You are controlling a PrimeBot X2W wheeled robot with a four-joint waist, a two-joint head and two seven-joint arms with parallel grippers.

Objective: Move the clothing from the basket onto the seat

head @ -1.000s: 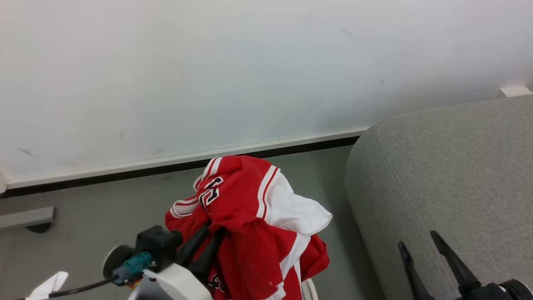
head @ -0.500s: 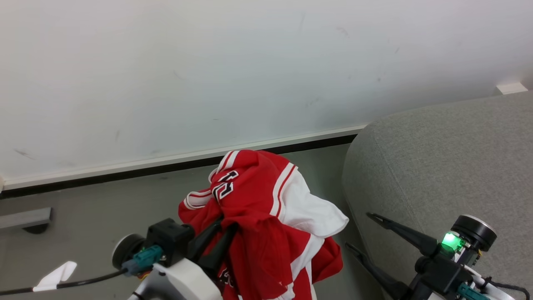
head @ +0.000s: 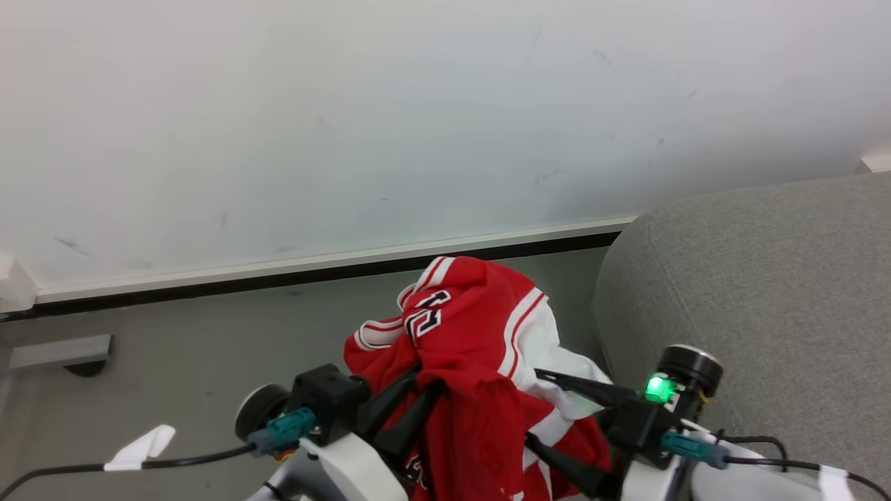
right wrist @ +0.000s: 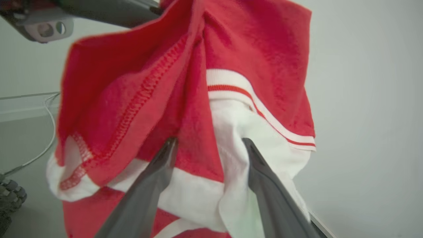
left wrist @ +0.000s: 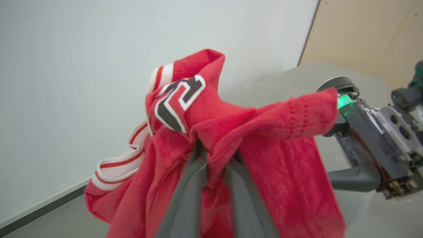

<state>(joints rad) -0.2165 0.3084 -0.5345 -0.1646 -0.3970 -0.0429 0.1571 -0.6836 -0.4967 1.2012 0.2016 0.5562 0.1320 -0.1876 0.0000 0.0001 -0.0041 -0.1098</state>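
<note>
Swinging in from over the seat, the right pincer now reaches across to the clothing, where a second ago it stood low and well apart from it. Its fingers are spread wide, and a fold of white and red cloth hangs between them without being squeezed. A green light glows on the wrist just behind it.

Facing it from the other side, the left pincer is nearly closed on a bunch of red fabric, with the cloth gathered tight between its two fingers. The clothing hangs from this grip in the air, draping over and below the fingertips. Its white-striped trim and a black number patch sit just above the left pincer.

Just beyond the right pincer, on its outer side, rises the rounded grey edge of the seat, near the garment but not touching it. Past both pincers lie the grey floor, a dark skirting and a plain white wall.
</note>
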